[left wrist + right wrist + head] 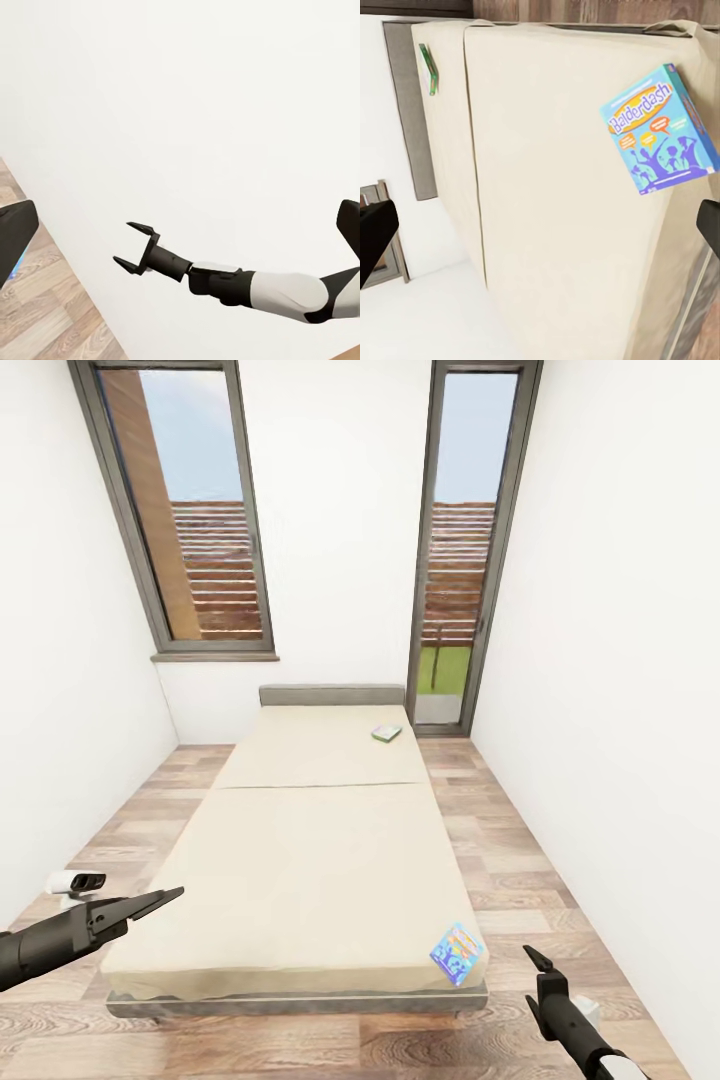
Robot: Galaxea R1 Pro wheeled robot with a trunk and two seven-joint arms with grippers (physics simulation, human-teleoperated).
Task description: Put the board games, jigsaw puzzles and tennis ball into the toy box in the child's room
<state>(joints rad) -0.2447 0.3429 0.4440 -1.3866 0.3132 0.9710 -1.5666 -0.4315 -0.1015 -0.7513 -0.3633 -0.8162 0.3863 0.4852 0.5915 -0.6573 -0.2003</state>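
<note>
A blue board game (458,953) lettered Balderdash lies flat at the near right corner of the cream bed (300,870); a white-green carton (386,733) lies far up its right side. The right gripper (537,970) hangs spread and empty near the blue box, and the left gripper (160,901) hovers off the bed's near left corner, its jaws spread too.

Two tall windows (185,510) above plank floor (500,830).

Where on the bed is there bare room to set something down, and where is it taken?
Most of the bed top is bare: the wide stretch between the blue board game at the near right corner and the green-white board game near the headboard's right end. The whole left side is free. Only those two spots are taken.
</note>
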